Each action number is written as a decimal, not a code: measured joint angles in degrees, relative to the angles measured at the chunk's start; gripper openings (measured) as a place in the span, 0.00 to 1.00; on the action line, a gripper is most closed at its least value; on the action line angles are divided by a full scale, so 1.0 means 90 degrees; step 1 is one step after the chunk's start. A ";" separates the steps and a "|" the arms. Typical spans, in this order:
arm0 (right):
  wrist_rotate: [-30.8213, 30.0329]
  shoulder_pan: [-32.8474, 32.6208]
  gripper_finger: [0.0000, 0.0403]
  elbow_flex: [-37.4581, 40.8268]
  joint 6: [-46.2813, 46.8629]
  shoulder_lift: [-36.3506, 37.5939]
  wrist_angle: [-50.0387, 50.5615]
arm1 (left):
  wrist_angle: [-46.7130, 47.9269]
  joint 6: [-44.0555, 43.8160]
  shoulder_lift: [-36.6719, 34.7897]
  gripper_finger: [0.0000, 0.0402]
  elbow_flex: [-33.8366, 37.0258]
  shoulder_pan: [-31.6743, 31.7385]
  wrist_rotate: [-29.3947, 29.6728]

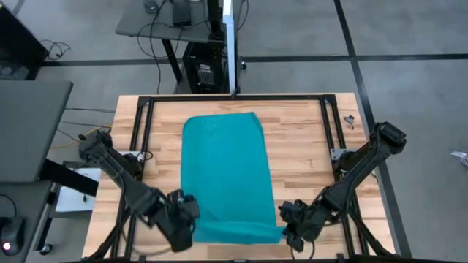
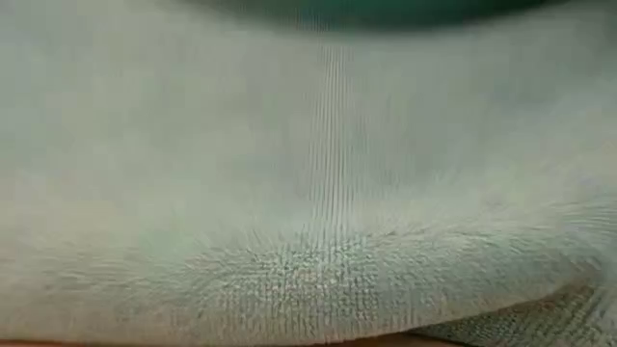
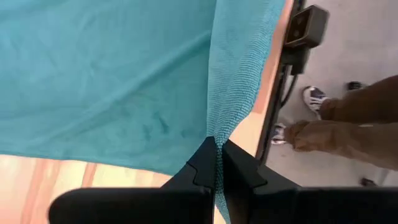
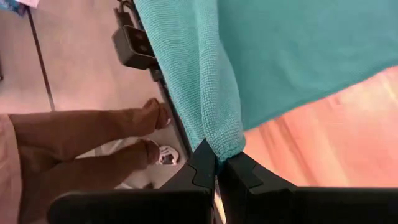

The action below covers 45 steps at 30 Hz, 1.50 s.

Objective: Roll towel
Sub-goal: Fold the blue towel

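The left gripper (image 1: 186, 219) is closed narrow on a corner of the towel (image 1: 228, 175); in the left wrist view its two fingers (image 3: 202, 163) meet with the teal cloth pinched between them, and the cloth rises from there in a tight ridge. The right gripper (image 1: 291, 228) does the same at the other near corner, its fingers (image 4: 205, 163) closed on a folded hem of the towel. On the table (image 1: 300, 139), seen from above, the left gripper sits at about 7 o'clock and the right gripper at about 5 o'clock, with the towel lying between them and reaching from the 6 o'clock edge up toward 12 o'clock, flat and long. The low view is filled by cloth very close to the lens, so the near edge seems to hang over the table's edge or in front of that camera. Beyond the table edge, a person (image 4: 81, 162) in brown trousers stands on the floor. I judge this is a fold, not yet the rolling, since no rolled part shows yet. The risk from here is uneven motion: if one arm goes forward faster, the fold will come out slanted or uneven. Each pinch also holds only a little cloth, so a pull could slip a corner free and the edge would drop back.
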<state>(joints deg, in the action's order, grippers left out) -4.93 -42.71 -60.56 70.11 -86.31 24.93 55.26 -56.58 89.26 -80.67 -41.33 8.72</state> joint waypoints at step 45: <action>0.3625 0.8758 0.00 0.1977 -0.3994 0.0410 -0.1234 | -0.1398 0.6308 -0.2887 0.00 0.4202 0.7506 -0.1207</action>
<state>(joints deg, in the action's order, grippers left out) 27.69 36.11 -42.76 34.16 -82.62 13.82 42.68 0.19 63.28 -42.85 26.22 -2.14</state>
